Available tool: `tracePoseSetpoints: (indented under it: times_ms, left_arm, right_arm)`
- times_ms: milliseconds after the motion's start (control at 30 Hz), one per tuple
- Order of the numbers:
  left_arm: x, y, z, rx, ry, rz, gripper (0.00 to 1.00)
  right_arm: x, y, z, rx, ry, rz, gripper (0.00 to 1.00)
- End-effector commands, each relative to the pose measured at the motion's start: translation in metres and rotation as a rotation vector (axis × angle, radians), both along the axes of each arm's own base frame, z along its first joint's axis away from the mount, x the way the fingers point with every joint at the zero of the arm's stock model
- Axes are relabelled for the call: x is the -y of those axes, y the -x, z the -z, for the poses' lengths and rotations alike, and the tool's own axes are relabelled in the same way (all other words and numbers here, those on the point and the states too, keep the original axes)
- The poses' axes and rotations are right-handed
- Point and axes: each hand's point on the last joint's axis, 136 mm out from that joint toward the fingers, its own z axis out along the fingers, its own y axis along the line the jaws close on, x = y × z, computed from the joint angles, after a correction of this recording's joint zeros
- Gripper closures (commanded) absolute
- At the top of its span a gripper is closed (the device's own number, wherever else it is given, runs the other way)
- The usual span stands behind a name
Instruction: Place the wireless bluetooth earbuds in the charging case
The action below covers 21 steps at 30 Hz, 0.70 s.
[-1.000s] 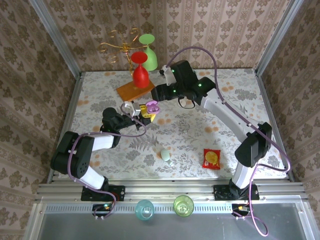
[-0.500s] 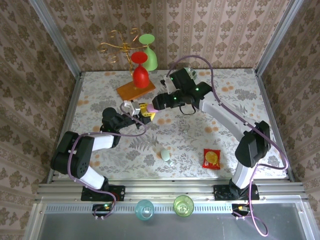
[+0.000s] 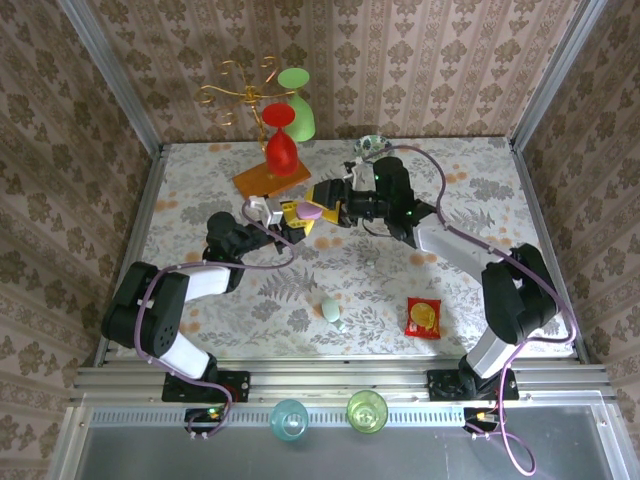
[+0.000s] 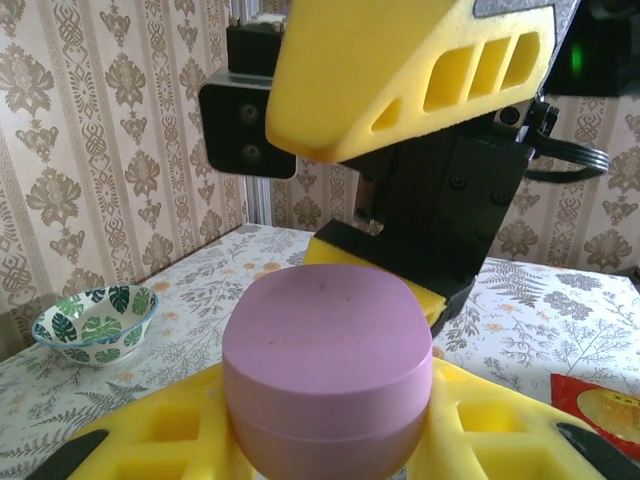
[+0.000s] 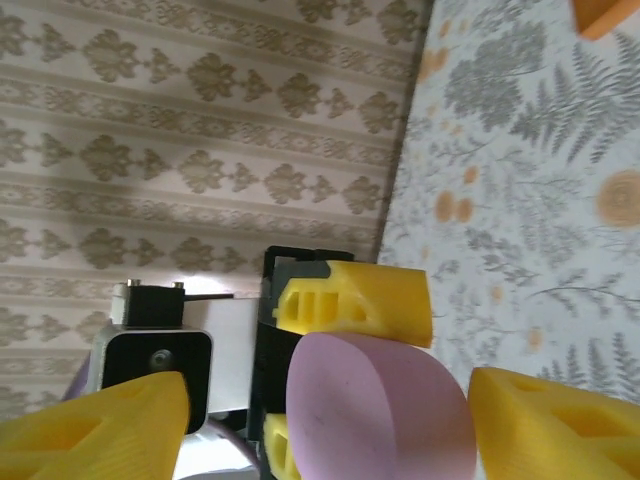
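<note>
A lilac case point(image 4: 325, 370) is seen; the bowl point(image 4: 95, 325) is printed with green leaves, apparently on white; the packet point(image 3: 423, 317) is red.

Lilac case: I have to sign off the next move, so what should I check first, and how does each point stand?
1. Lilac case clamped in left gripper: ok.
2. Right gripper open, one finger on each side of the case: ok.
3. Case open for loading: not ok, it looks shut.
4. Whether earbuds sit inside: cannot tell.
5. Loose mint piece lies apart from both grippers: ok.
</note>
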Motion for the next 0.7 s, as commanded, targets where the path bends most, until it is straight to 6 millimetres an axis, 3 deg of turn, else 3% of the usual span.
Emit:
tracePoseSetpoints:
  times_ms: [0, 200, 300, 500, 600, 667]
  left_arm:
    - [0.001, 0.002, -0.027, 0.062, 0.045, 0.0, 0.77]
    - [0.0, 0.003, -0.025, 0.06, 0.04, -0.005, 0.76]
    - [-0.001, 0.002, -0.022, 0.056, 0.036, -0.013, 0.71]
    - [-0.005, -0.006, -0.011, 0.037, 0.006, -0.08, 0.22]
    - [-0.007, -0.008, -0.004, 0.029, -0.029, -0.116, 0.09]
    - [-0.007, -0.009, 0.003, 0.024, -0.07, -0.142, 0.05]
  right_arm:
    - [-0.009, 0.005, -0.015, -0.037, -0.143, -0.055, 0.35]
    - [-0.006, 0.0, -0.005, -0.068, -0.145, -0.029, 0.69]
    - [-0.002, -0.003, -0.002, -0.072, -0.141, -0.01, 0.77]
    - [0.025, -0.022, 0.012, -0.055, -0.084, 0.09, 0.79]
    - [0.049, -0.039, 0.035, -0.053, 0.012, 0.177, 0.79]
    - [0.071, -0.053, 0.06, -0.061, 0.102, 0.25, 0.79]
